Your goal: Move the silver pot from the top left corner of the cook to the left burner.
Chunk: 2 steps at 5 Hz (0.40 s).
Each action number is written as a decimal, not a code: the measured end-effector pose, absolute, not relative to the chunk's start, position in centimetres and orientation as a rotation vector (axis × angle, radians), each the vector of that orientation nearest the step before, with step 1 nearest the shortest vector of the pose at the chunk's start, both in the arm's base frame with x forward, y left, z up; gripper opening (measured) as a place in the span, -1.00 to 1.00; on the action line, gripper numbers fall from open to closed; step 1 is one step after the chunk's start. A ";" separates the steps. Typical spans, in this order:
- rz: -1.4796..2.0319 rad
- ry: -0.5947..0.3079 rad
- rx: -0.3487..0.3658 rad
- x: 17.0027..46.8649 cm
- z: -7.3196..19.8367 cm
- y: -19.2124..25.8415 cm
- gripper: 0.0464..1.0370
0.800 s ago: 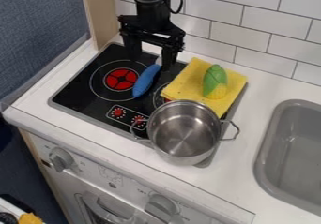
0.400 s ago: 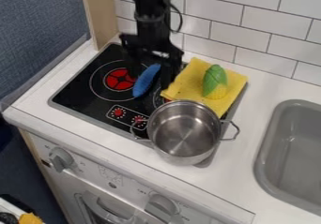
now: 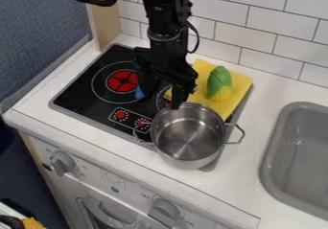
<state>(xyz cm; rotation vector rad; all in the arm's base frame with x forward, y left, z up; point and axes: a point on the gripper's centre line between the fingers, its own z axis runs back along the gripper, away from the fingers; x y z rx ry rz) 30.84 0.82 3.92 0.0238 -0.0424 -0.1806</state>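
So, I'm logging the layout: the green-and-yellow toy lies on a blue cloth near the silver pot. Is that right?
Not quite: the cloth is yellow, not blue, as the camera view shows. The toy lies on it, near the silver pot.

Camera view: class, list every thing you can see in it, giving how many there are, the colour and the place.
pot: one, silver, over the cooktop's front right part
cooktop: one, black, on the counter
left burner: one, red centre, on the cooktop
blue object: one, blue, partly hidden behind the gripper
cloth: one, yellow, over the cooktop's back right part
toy corn: one, green and yellow, on the cloth
sink: one, grey, right
counter: one, white, around the cooktop
large knobs: two, grey, front panel
tiled wall: one, white, back
wooden panel: one, tan, upper left
arm: one, black, from the top edge
gripper: one, black, between left burner and pot
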 end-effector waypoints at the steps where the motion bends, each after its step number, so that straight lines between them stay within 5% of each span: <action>1: -0.224 -0.021 0.027 30.1 3.4 -0.3 0.93; 2: -0.217 -0.021 0.032 30.2 3.4 -0.3 0.93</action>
